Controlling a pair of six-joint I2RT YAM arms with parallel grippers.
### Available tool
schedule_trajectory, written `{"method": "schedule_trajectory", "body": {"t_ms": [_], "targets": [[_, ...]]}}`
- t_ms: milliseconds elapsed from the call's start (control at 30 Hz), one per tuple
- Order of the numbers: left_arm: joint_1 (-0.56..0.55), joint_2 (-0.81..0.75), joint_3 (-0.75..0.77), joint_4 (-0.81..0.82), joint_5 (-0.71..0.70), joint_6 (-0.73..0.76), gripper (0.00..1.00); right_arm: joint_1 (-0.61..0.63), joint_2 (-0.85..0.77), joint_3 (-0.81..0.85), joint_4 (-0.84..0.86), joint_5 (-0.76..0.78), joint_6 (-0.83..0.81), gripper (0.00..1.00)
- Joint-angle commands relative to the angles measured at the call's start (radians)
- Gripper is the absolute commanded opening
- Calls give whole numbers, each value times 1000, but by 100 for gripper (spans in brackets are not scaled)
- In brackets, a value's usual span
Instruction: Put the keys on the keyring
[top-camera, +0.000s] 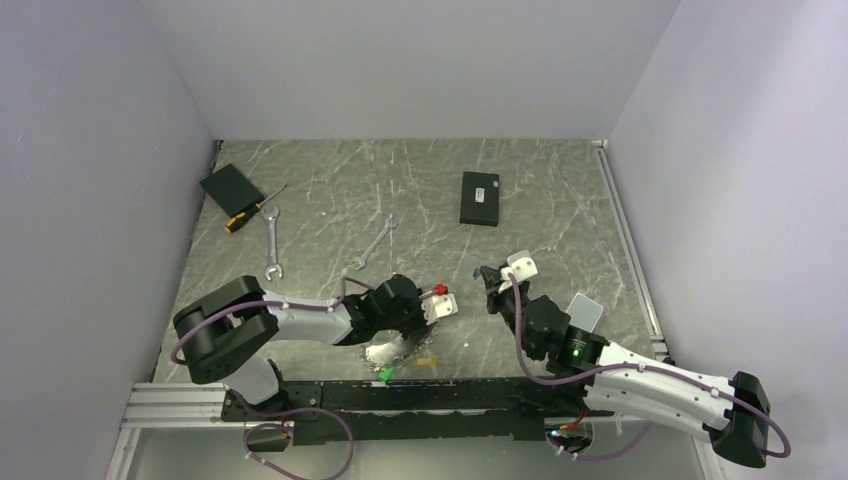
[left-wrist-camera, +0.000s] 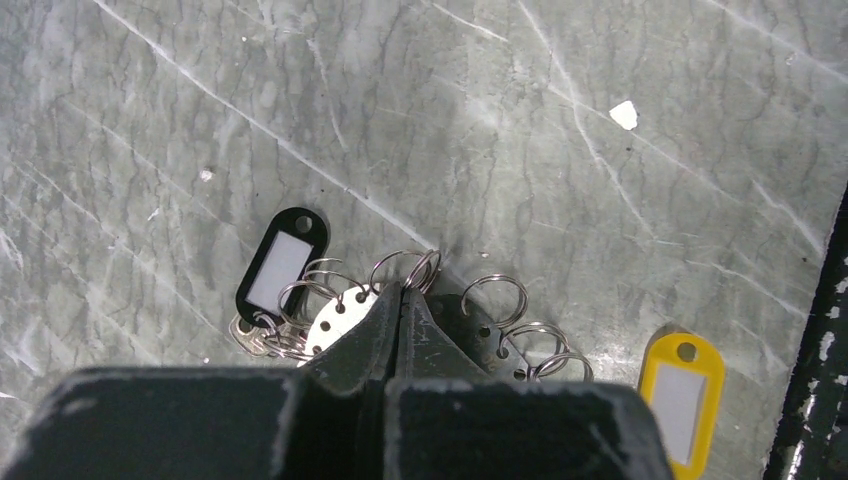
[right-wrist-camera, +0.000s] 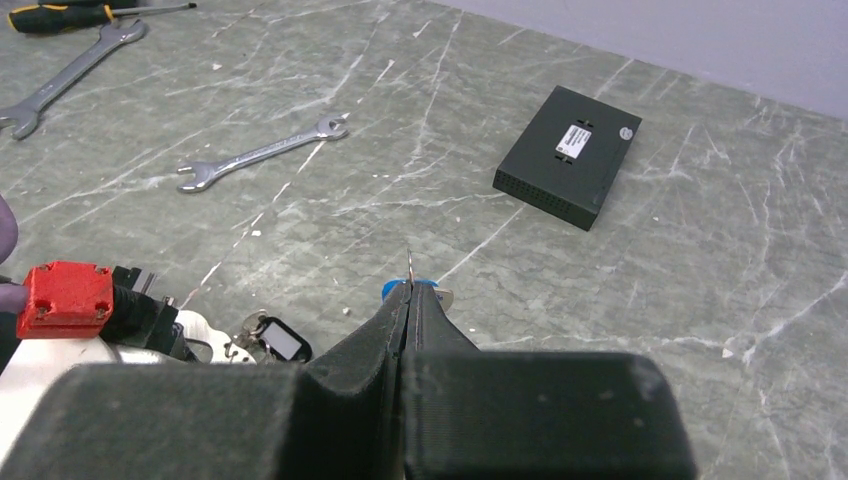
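Note:
The keyring (left-wrist-camera: 335, 315) lies flat on the table, an oval silver piece with several small split rings along its edge. My left gripper (left-wrist-camera: 402, 290) points down at it, shut, its tips pinching one split ring (left-wrist-camera: 428, 266) at the rim. A black tag (left-wrist-camera: 282, 265) and a small silver key (left-wrist-camera: 243, 335) hang at the keyring's left end. My right gripper (right-wrist-camera: 409, 285) is shut on a blue-headed key (right-wrist-camera: 393, 291), held above the table right of the left arm. A thin metal edge sticks out past its tips. From above the blue key (top-camera: 474, 270) shows at the right gripper (top-camera: 486, 278).
A yellow tag (left-wrist-camera: 683, 395) lies right of the keyring, near the black rail (left-wrist-camera: 825, 330) at the table's near edge. A green tag (top-camera: 385, 373) lies by that rail. Two wrenches (top-camera: 273, 245) (top-camera: 374, 245), a screwdriver (top-camera: 250, 212), a black box (top-camera: 480, 198) and a black pad (top-camera: 231, 188) lie farther back.

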Motion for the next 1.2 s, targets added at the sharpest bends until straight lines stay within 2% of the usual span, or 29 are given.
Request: {"method": "schedule_trajectory", "body": {"t_ms": [0,200,300,600,700,867,1033,1167], "targets": [[-17,-19,27,45,10,21,0,-2,0,4,37,-6,13,0],[-22,-110,52,-44,6,77,0,-4,3,7,34,-10,13,0],[-22,-155,53,-93,76,182,0,-4,2,10,34,-14,10,0],[-22,-310,-48,-31,146,396,0,-4,-26,21,33,-78,3,0],[-22,-388,-88,-8,152,491,0,-4,-33,26,45,-129,-2,0],[-14,-492,-85,-75,158,591,0,-4,-31,49,62,-259,-37,0],[34,-563,-84,-109,211,643,0,-3,4,82,76,-415,-73,0],[71,-618,-112,-65,261,636,0,-2,31,107,63,-523,-95,0]]}}
